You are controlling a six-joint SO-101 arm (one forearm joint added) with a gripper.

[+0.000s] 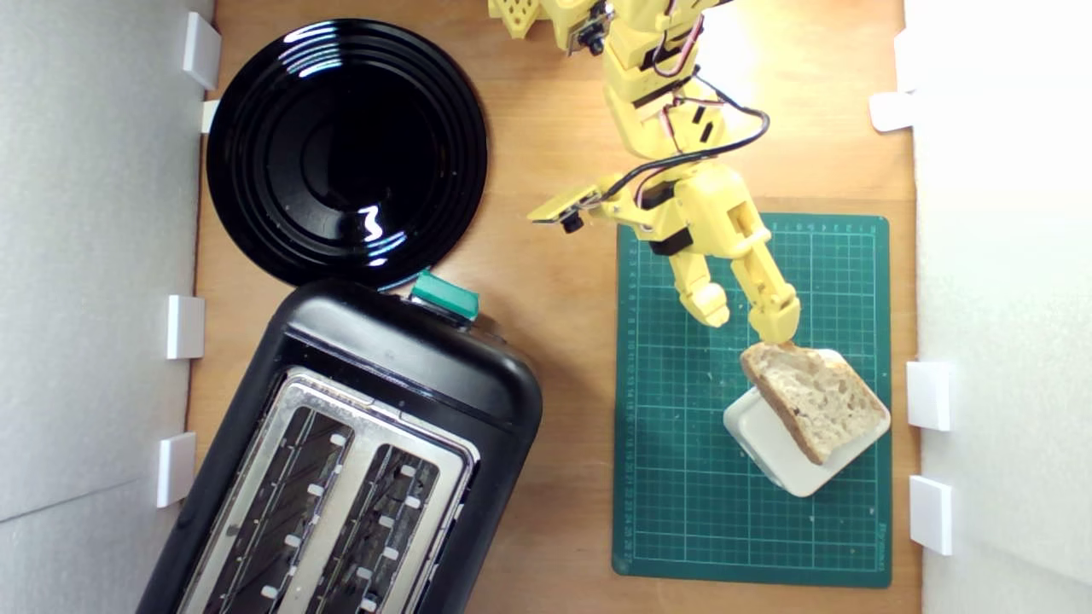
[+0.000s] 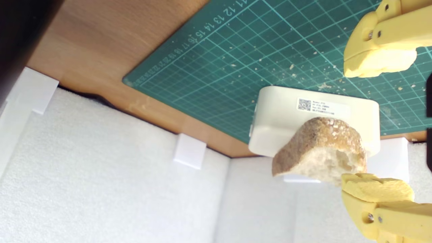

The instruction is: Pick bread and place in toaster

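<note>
Your jaws (image 1: 744, 321) stand apart over the green mat (image 1: 682, 477), clamped on nothing. In the exterior view one fingertip (image 1: 776, 328) sits right at the near tip of the bread (image 1: 815, 399), touching or almost so; I cannot tell which. The other fingertip (image 1: 710, 309) hangs over bare mat, clear of the slice, towards 9 o'clock from the first.

The bread lies tilted on a white block (image 1: 789, 452), its crust end overhanging the block on the side facing the arm. Block and bread sit at about 4 o'clock in the exterior view, on the mat's edge nearest the white wall (image 1: 998, 256).

From the wrist view you see the crust and holey crumb of the bread (image 2: 320, 152) end-on, with one fingertip (image 2: 376, 189) just at its edge and the other (image 2: 378, 62) well apart above the crumb-strewn mat (image 2: 236, 60). The block (image 2: 287, 118) carries a small label with a printed code.

The toaster (image 1: 409, 358) stands at 7 o'clock on the wooden worktop (image 1: 554, 341), well apart from the bread, both slots visible and its green knob (image 1: 444, 296) facing the black plate (image 1: 345, 149) at 11 o'clock. The plate's rim tucks just behind the toaster's end.
</note>
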